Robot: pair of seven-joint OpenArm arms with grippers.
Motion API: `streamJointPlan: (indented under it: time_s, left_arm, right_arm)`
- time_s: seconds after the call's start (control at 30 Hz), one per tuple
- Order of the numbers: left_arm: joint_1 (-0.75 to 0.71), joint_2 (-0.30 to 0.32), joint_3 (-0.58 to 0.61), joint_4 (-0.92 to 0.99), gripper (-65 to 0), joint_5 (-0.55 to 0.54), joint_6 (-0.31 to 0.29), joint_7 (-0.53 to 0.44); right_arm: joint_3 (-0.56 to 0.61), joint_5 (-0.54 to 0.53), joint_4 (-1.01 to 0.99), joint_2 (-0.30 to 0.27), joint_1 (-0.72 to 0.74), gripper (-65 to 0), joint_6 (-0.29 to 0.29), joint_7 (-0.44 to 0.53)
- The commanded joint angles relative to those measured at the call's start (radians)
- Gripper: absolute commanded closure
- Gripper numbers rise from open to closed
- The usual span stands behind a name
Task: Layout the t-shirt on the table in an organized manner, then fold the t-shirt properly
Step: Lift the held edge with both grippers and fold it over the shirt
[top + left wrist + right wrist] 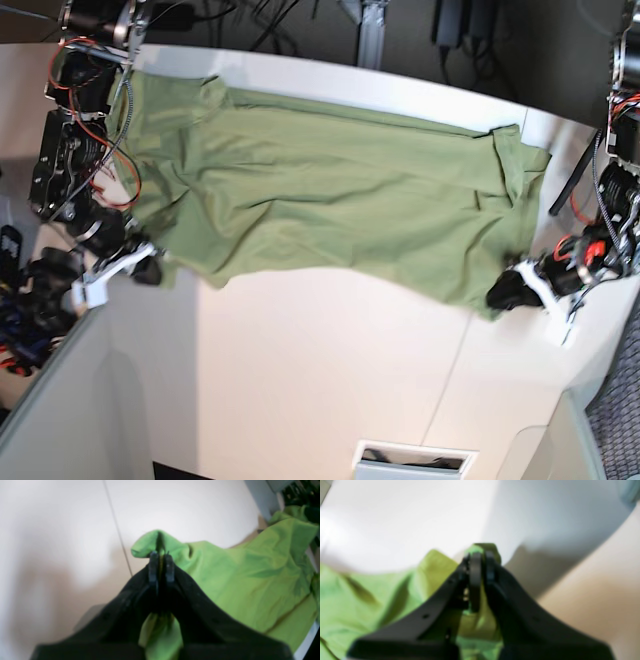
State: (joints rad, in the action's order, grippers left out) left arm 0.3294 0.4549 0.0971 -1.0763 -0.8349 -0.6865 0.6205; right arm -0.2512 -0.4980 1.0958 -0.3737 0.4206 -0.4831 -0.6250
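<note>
Both pairs of jaws are pinched together on green cloth: the left gripper (161, 555) clamps a small peak of the t-shirt (330, 205), and the right gripper (481, 555) clamps another bunched corner, with fabric showing between and below the fingers in each wrist view.

From the base view the t-shirt lies stretched wide across the far half of the table (320, 380), rumpled with creases, its top edge running along the curved far rim. One corner meets the left gripper (512, 290) at the view's right, the opposite lower corner sits by the right gripper (148, 268) at the view's left. A thin dark seam line (117, 527) crosses the white tabletop just beside the left gripper.

Around the table: red and black cables (95, 150) on the right arm's side, a similar bundle on the other, and a slotted white box (413, 460) at the near edge.

Count: one shirt, two grippers, one seam line.

Both wrist views are blurred, the right one heavily, so the fingertips' exact grip is soft. I cannot tell sleeves from hem
</note>
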Motion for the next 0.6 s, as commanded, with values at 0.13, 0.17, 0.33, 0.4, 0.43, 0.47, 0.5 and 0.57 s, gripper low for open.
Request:
streamJointPlan:
  time_s: [0.13, 0.17, 0.33, 0.4, 0.43, 0.47, 0.5, 0.57]
  left_arm:
    - [-0.068, 0.022, -0.006, -0.166, 0.0, 0.014, -0.012, -0.018]
    - [-0.086, 0.025, -0.006, -0.197, 0.0, 0.022, -0.012, -0.018]
    - [-0.167, 0.06, -0.011, -0.331, 0.0, 0.052, -0.012, -0.032]
    - [-0.189, 0.073, -0.02, -0.357, 0.0, 0.051, -0.012, -0.033]
    - [-0.198, 0.079, -0.021, -0.366, 0.0, 0.05, -0.012, -0.033]
    - [-0.204, 0.084, -0.021, -0.371, 0.0, 0.051, -0.012, -0.032]
    - [-0.211, 0.089, -0.021, -0.372, 0.0, 0.051, -0.012, -0.032]
    - [-0.224, 0.092, -0.021, -0.372, 0.0, 0.055, -0.012, -0.029]
  right_arm:
    - [-0.043, -0.042, 0.149, -0.034, -0.108, 0.0, -0.007, 0.022]
    - [-0.053, -0.045, 0.172, -0.034, -0.135, 0.0, -0.007, 0.022]
    - [-0.107, -0.053, 0.269, -0.034, -0.253, 0.0, -0.007, 0.022]
    - [-0.128, -0.054, 0.299, -0.034, -0.296, 0.0, -0.007, 0.022]
    - [-0.139, -0.062, 0.312, -0.034, -0.316, 0.0, -0.007, 0.023]
    - [-0.15, -0.067, 0.323, -0.034, -0.333, 0.0, -0.007, 0.023]
    - [-0.161, -0.071, 0.332, -0.034, -0.349, 0.0, -0.007, 0.023]
    - [-0.18, -0.079, 0.341, -0.034, -0.374, 0.0, -0.007, 0.022]
